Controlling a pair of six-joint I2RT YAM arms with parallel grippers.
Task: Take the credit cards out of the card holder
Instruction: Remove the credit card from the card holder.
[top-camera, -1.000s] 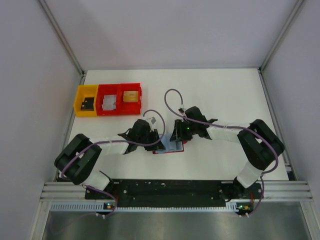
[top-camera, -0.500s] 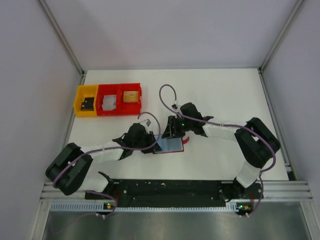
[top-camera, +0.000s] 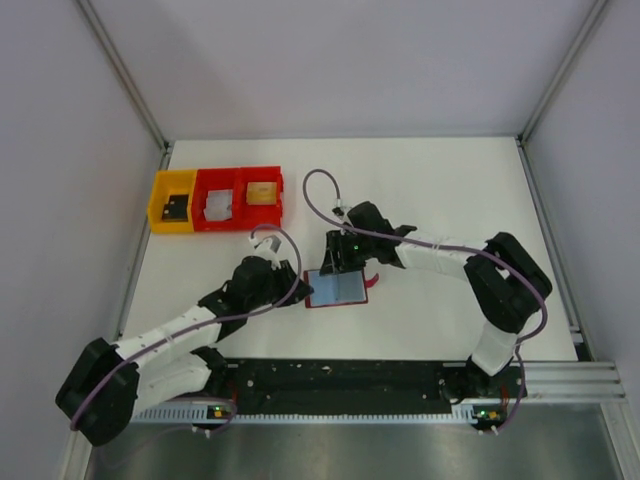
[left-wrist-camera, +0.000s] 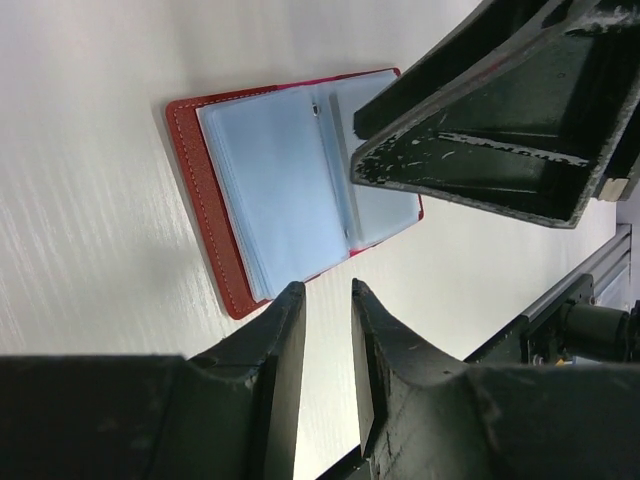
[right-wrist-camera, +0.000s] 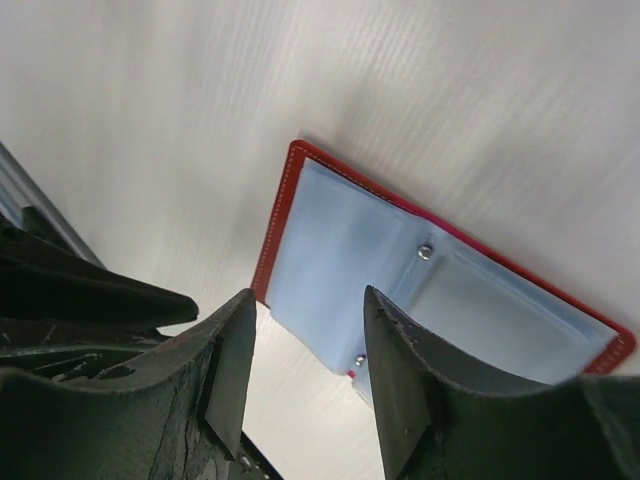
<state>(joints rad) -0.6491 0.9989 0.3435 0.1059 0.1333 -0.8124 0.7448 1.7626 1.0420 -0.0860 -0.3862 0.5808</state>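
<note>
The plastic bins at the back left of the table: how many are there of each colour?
Yellow bin: 1
Red bins: 2
Total: 3

My gripper (left-wrist-camera: 327, 300) is low over the white table (left-wrist-camera: 90, 200), and my two dark fingers (left-wrist-camera: 285, 340) stand a narrow gap apart with nothing between them. Just beyond my fingertips lies the card holder (left-wrist-camera: 270, 180), spread open and flat, its red border framing grey-blue pockets. A small metal stud (left-wrist-camera: 314, 108) sits near the fold. I cannot tell whether the pockets hold cards. My tips are close to the holder's near red edge, not touching it. Past my right-hand finger, the right gripper (left-wrist-camera: 365, 140) hangs over the holder's far half, hiding part of it. Beyond that runs a metal rail (left-wrist-camera: 590, 290) at the table's edge.
</note>
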